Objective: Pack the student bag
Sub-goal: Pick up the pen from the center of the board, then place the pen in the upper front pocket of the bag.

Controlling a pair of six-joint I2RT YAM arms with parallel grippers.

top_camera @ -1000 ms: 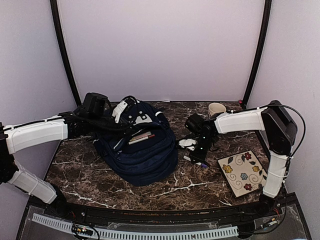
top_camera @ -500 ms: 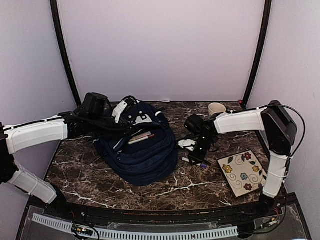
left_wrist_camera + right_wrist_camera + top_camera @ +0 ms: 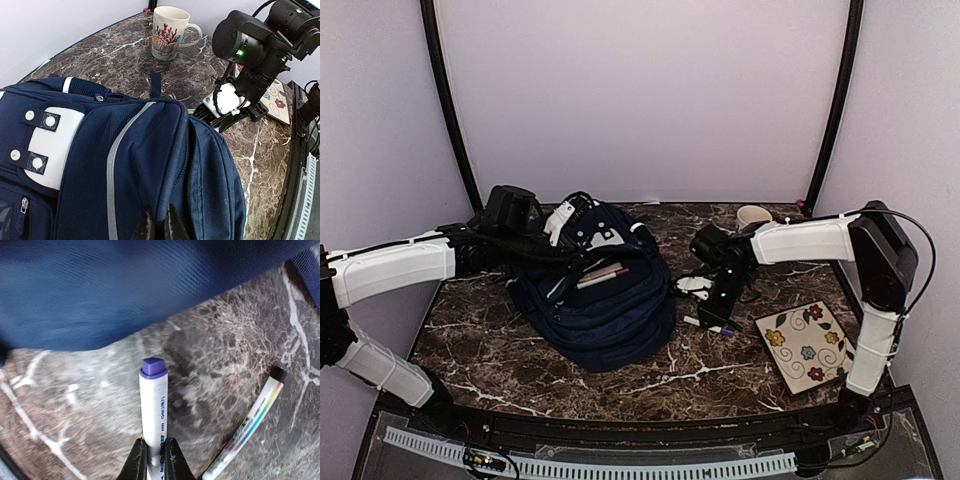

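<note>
The marble table (image 3: 520,340) carries 1 student bag (image 3: 605,300), navy blue, lying at the centre-left with its white patch up at its far end. My left gripper (image 3: 159,220) is clenched on a fold of the bag's fabric at the edge of its opening, both fingers pressed into the cloth. 1 grey stripe runs down the panel just beside that grip.

Right of the bag and toward the near edge lies 1 square plate (image 3: 807,345) painted with flowers, well apart from the bag. Beyond the bag's far right corner stands 1 mug (image 3: 170,32), upright, with a coral and shell print, its handle turned away from the bag.

2 pens (image 3: 600,270) lie side by side in the bag's open pocket, 1 light and 1 dark red.

Just right of the bag, my right gripper (image 3: 155,452) grasps 1 white marker (image 3: 154,405) by its barrel, the purple cap pointing at the bag's side. I cannot tell whether it is clear of the tabletop. 1 second marker (image 3: 250,432), with a rainbow band and black cap, lies on the marble near it, on the side away from the bag.
</note>
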